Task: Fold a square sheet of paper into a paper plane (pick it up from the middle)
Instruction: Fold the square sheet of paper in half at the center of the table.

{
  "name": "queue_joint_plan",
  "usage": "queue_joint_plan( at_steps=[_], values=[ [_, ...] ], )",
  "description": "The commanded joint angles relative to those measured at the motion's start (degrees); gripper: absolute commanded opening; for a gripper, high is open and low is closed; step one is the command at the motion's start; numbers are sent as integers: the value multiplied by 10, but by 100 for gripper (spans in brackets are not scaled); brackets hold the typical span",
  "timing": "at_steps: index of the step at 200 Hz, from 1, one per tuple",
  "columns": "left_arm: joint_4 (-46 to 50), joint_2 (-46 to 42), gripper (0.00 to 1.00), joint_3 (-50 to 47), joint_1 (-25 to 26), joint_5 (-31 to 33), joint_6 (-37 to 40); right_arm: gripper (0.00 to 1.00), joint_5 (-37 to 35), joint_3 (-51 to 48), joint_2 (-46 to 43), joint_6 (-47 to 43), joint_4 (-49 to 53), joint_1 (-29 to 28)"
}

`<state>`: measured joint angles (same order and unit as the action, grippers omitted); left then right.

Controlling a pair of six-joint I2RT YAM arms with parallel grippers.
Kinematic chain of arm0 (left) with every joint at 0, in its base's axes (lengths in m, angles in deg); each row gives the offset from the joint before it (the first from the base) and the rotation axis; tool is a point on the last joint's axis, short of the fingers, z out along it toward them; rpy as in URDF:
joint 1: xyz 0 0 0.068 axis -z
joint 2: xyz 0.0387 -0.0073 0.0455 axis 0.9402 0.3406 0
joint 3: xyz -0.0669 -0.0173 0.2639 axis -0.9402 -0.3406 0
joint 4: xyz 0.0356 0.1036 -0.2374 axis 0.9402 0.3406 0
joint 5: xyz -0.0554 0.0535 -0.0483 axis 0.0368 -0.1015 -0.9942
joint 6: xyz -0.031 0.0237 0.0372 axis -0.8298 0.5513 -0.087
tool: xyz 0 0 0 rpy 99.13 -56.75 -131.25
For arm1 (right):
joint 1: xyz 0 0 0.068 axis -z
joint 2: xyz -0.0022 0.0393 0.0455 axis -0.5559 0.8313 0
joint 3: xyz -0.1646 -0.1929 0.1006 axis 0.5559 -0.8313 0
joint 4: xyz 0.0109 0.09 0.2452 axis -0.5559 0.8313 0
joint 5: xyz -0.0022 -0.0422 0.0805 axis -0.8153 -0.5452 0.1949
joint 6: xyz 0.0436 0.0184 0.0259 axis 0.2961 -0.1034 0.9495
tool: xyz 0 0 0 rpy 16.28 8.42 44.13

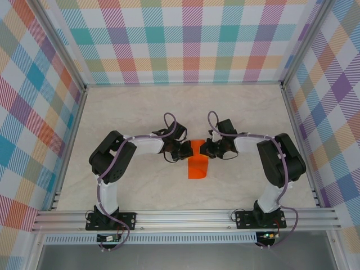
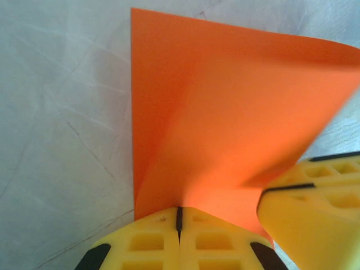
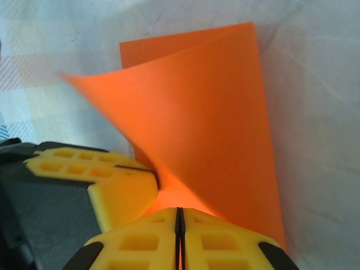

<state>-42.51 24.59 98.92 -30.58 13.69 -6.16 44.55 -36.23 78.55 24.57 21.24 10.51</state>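
Paper: orange sheet [image 1: 197, 167], doubled over, held up at mid-worktop [image 1: 140, 112].
Left gripper [image 2: 180, 216]: clenched on the sheet's edge.
Right gripper [image 3: 179, 216]: slightly open just beside.

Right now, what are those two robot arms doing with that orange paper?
The left arm is holding the square sheet of paper near the middle of the table. The left gripper is pinched shut on it, and the right gripper is slightly open, right next to the left one. The paper is curved over in a loose bend and has no plane shape yet.
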Motion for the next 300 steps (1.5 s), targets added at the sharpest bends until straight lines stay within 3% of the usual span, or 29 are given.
queue_joint_plan(
  at_steps=[1, 28, 61, 112, 136, 169, 219, 265, 300],
  values=[
    [155, 101, 0, -52, 6, 111, 6, 10, -6, 13, 19, -14, -7, 3],
    [158, 102, 0, -55, 6, 113, 6, 9, -88, -32, 14, -13, 0, 16],
    [136, 103, 0, -78, 6, 97, -1, 10, -88, -99, -37, 22, -62, 58],
    [141, 99, 0, -78, 6, 104, 6, 12, -52, -79, -101, 31, -77, 47],
    [145, 100, 0, -70, 6, 105, 7, 12, -31, -44, -76, 29, -81, 14],
    [153, 98, 0, -66, 6, 109, 6, 11, -22, -9, 2, 40, -101, 11],
    [150, 95, 0, -80, 6, 107, 4, 10, -37, -14, 43, 45, -128, 51],
    [142, 96, 0, -90, 6, 106, 2, 9, -105, -21, 32, 39, -95, 93],
    [141, 97, 0, -87, 6, 103, 4, 10, -38, -35, -9, 54, -138, 95]
  ],
)
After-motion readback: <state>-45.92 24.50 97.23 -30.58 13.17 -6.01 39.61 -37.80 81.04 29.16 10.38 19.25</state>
